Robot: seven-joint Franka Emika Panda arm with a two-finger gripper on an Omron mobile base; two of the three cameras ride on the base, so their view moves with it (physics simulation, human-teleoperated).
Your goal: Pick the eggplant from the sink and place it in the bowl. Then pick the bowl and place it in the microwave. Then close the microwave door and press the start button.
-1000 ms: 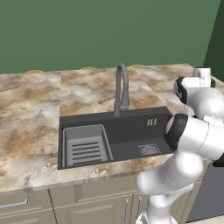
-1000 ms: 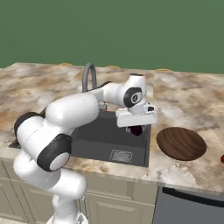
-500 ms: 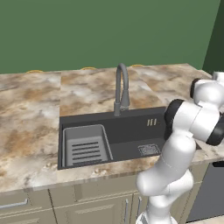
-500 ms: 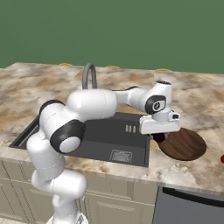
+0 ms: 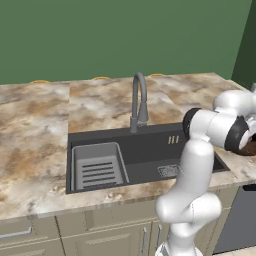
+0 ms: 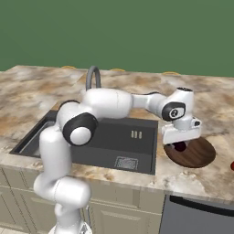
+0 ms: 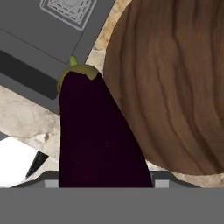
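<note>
Arm stretched right over the counter, gripper (image 6: 181, 145) clamped around the eggplant (image 7: 98, 135), above the bowl (image 6: 197, 153) rim.

A glossy, near-black purple eggplant (image 7: 98, 135) with a small green cap hangs lengthwise from the hand, stem end pointing away from it, over the near edge of the round, wood-grained reddish-brown bowl (image 7: 175, 83). The bowl (image 6: 194, 153) sits upright on the marble counter directly below the hand, just beside the right-hand rim of the sink (image 6: 137, 137). The sink is a dark grey recessed basin with a slotted rack insert (image 5: 97, 167) at its far end from the hand and a grey gooseneck faucet (image 5: 139, 102) behind it.
</note>
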